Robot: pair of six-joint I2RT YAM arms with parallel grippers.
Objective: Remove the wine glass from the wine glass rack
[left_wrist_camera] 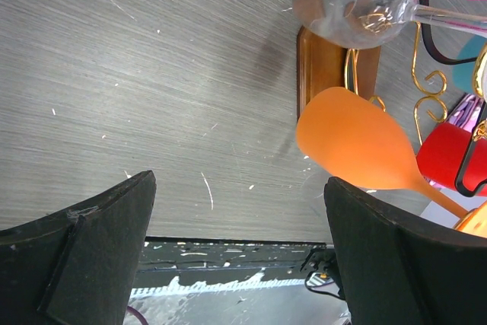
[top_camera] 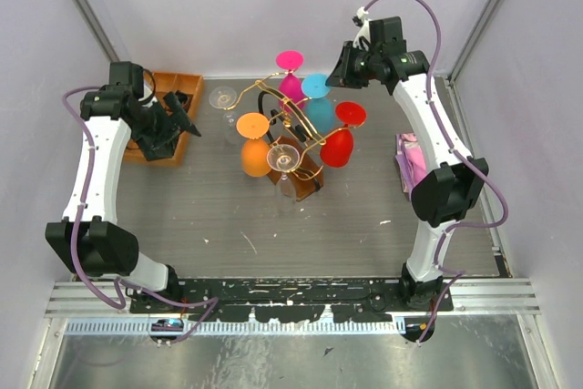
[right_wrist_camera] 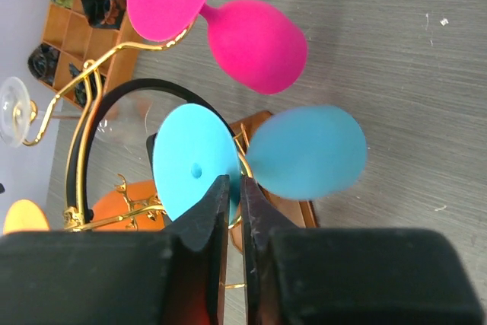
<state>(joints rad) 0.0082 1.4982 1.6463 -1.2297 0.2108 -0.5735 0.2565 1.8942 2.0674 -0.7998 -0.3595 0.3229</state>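
Right gripper [right_wrist_camera: 234, 188] pinched nearly closed on edge of blue wine glass [right_wrist_camera: 304, 154] foot, 1 o'clock of wine glass rack [left_wrist_camera: 319, 66]; left gripper [left_wrist_camera: 240, 180] wide open, empty, 9 o'clock.

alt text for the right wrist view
The right gripper pinches the edge of the foot of the blue wine glass hanging on the wine glass rack. A pink glass hangs beside it, over the grey table.

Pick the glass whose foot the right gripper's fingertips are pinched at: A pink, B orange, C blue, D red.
C: in the right wrist view, the right gripper has its nearly shut fingertips at the edge of the blue glass's foot. The pink glass hangs apart from them.
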